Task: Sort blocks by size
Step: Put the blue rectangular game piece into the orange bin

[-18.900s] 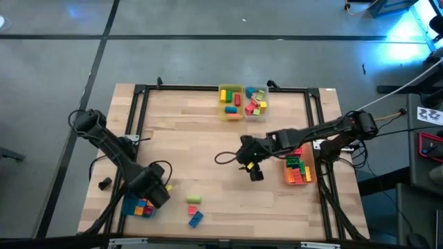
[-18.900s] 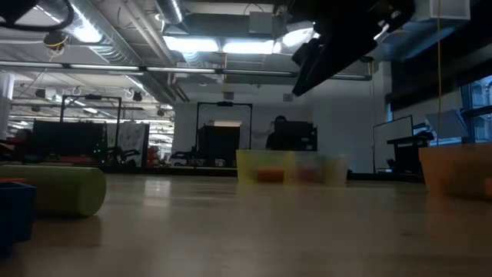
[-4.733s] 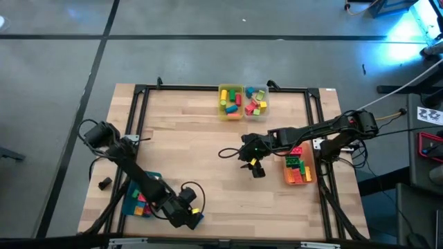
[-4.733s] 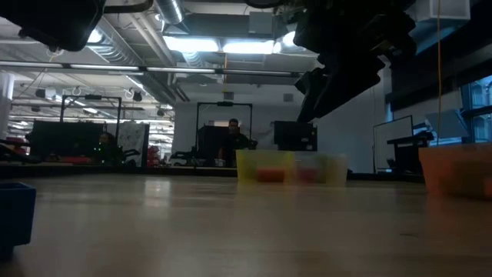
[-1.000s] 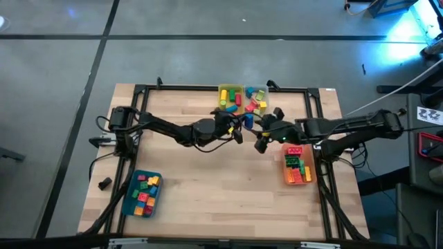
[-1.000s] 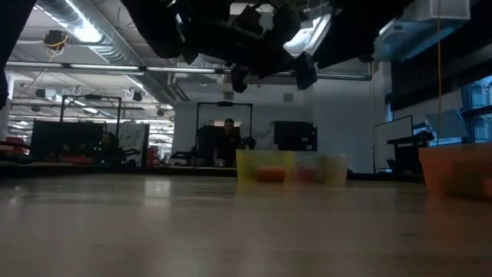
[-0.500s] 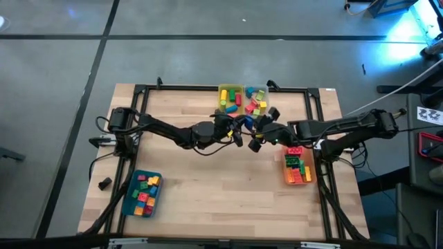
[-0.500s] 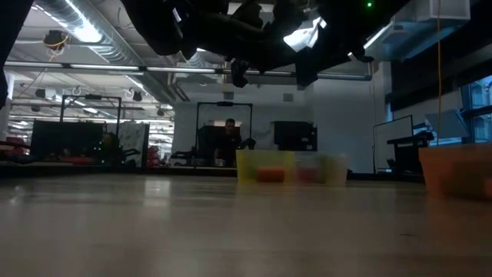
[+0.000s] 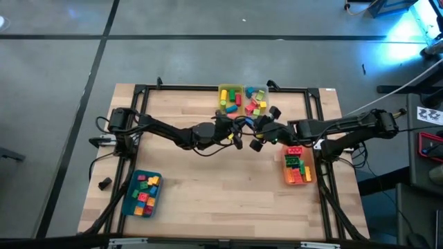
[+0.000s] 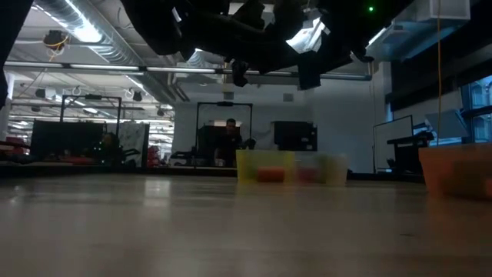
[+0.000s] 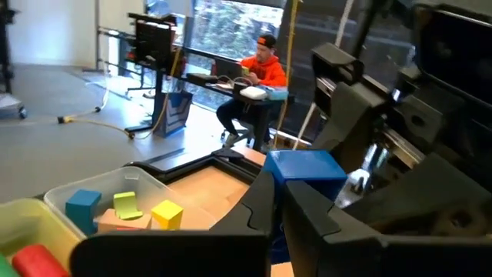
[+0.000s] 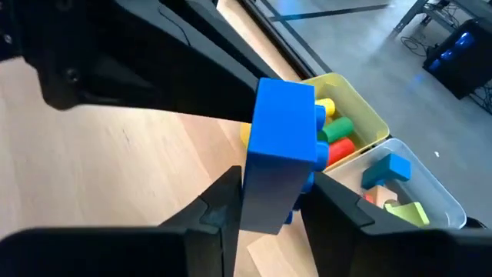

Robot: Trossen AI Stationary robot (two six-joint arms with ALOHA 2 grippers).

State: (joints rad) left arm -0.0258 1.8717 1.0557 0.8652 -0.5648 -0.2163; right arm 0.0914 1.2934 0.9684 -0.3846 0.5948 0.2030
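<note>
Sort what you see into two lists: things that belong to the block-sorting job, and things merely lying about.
Job: blue block, held between left gripper and right gripper; sorted blocks; teal bin; yellow bin; clear bin; orange bin.

Lying about: small black object; cables.

You're in a robotics lab: a wooden bench [image 9: 208, 173] in a black metal frame on a grey concrete floor [image 9: 208, 41], ceiling strip lights [image 10: 223, 46], monitors [image 10: 292, 136], and a person [image 11: 257, 73] seated at a desk.
</note>
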